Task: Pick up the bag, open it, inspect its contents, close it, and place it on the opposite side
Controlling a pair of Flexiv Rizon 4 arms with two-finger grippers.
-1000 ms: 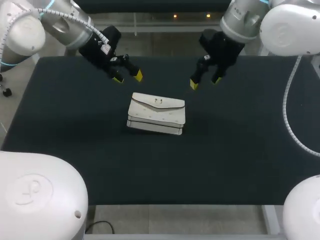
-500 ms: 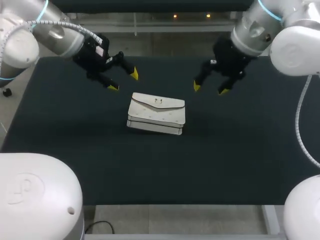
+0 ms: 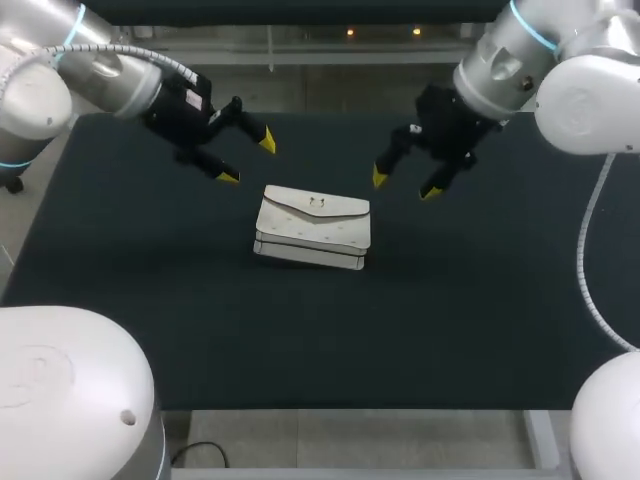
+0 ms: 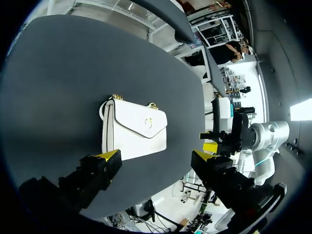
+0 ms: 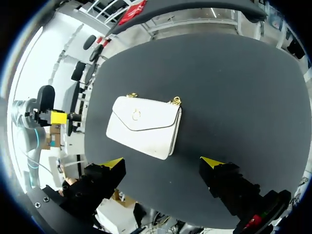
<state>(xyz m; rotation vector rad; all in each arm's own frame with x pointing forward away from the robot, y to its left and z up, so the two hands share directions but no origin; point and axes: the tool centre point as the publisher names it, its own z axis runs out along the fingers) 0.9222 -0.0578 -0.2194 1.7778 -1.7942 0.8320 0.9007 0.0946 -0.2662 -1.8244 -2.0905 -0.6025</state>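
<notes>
A small white bag (image 3: 314,227) with a flap and a gold clasp lies flat in the middle of the black table (image 3: 480,300). Its flap is closed. My left gripper (image 3: 247,158) hovers open behind the bag's left end, nothing between its fingers. My right gripper (image 3: 405,184) hangs open behind the bag's right end, also empty. In the left wrist view the bag (image 4: 132,128) lies ahead of the open left gripper (image 4: 157,158), gold chain ends at its far edge. In the right wrist view the bag (image 5: 145,125) lies ahead of the open right gripper (image 5: 164,162).
Apart from the bag, only bare black tabletop shows. My other arm's yellow tip (image 4: 210,146) shows beyond the bag in the left wrist view, and the left arm's tip (image 5: 58,117) in the right wrist view.
Both grippers have turned at the wrist. The left one drew slightly left and back from the bag; the right one swung out and came back nearer the bag's right end. The bag has not moved.
</notes>
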